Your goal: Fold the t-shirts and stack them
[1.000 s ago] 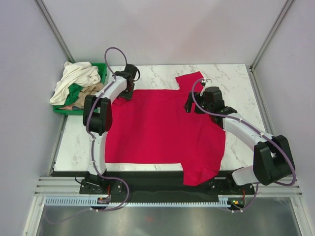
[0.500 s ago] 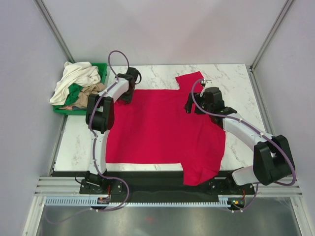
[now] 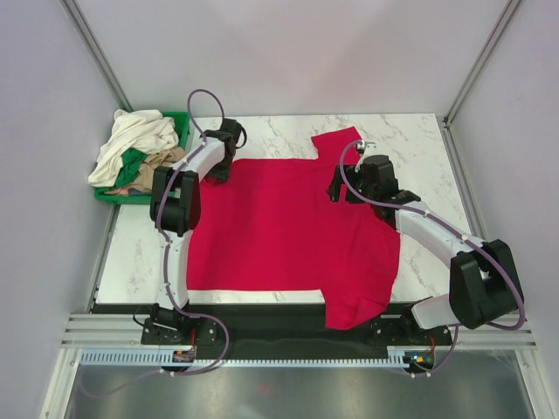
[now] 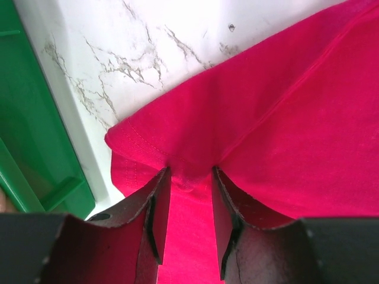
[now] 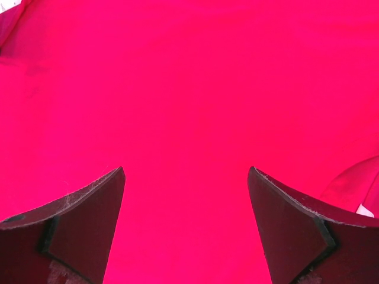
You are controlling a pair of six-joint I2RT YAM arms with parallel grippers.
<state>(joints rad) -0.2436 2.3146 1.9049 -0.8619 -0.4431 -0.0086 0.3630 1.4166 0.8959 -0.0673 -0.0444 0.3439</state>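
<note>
Left gripper (image 4: 190, 174): half-narrowed astride the red t-shirt (image 3: 288, 231) hem corner, far-left corner of the table (image 3: 419, 140), for folding; I can't tell if it grips.
Right gripper (image 5: 186, 171): spread wide, empty, above the cloth.

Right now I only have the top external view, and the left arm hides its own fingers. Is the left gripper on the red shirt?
Observer: In the left wrist view, the left gripper straddles a raised fold at the red t-shirt hem corner, jaws apart.
Operator: Right side?
Observer: The right gripper is wide open over flat shirt fabric, holding nothing.
Operator: Tray clearance?
Observer: The green tray lies beside that corner, with a strip of bare marble between them.
</note>
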